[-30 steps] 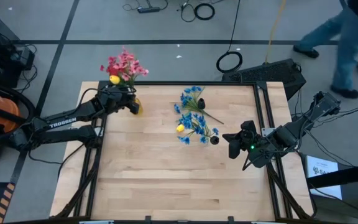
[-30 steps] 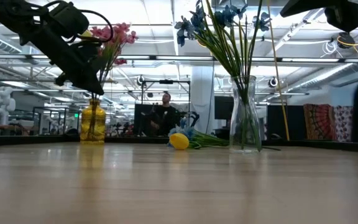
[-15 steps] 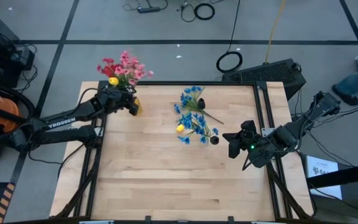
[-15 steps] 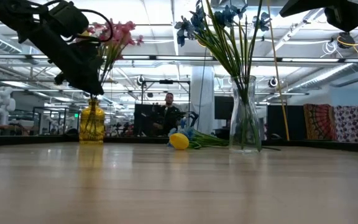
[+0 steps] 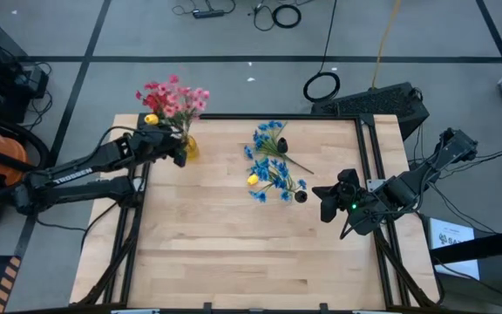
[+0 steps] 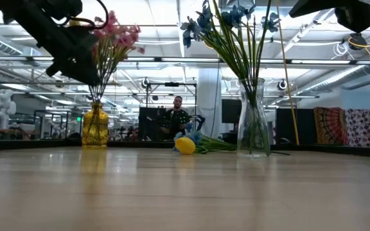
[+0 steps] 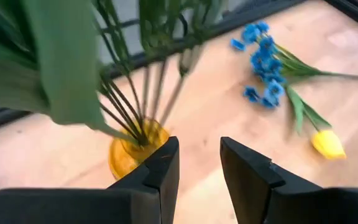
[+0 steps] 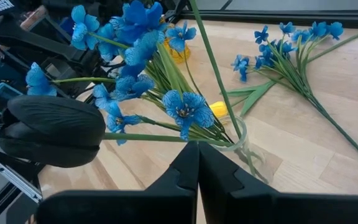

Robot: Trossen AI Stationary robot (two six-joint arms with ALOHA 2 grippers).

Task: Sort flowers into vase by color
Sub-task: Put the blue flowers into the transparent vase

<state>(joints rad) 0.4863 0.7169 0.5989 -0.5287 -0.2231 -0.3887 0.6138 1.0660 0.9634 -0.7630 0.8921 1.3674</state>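
Observation:
A yellow vase (image 5: pixel 189 148) stands at the table's far left and holds pink and red sprigs (image 5: pixel 174 94) and a yellow bud (image 5: pixel 151 119). My left gripper (image 5: pixel 179 151) is open just left of its neck (image 7: pixel 134 147), with the stems (image 7: pixel 143 93) ahead of the fingers. A clear vase (image 6: pixel 252 122) near the middle holds blue sprigs (image 5: pixel 277 179) and a dark bud (image 8: pixel 51 129). A loose blue sprig (image 5: pixel 271 138) and a yellow tulip (image 5: pixel 253 180) lie flat on the table. My right gripper (image 5: pixel 324 202) is shut and empty, right of the clear vase (image 8: pixel 244 146).
A black frame rail (image 5: pixel 234 116) runs along the table's far edge, behind the yellow vase. Bare wood (image 5: pixel 251 253) fills the near half of the table. A person (image 6: pixel 177 117) is in the room far behind the table.
My left gripper has risen and drawn back a little toward the table's left edge, away from the yellow vase. The pink and red sprigs have swayed in the vase and now stand more upright. My right gripper has kept still.

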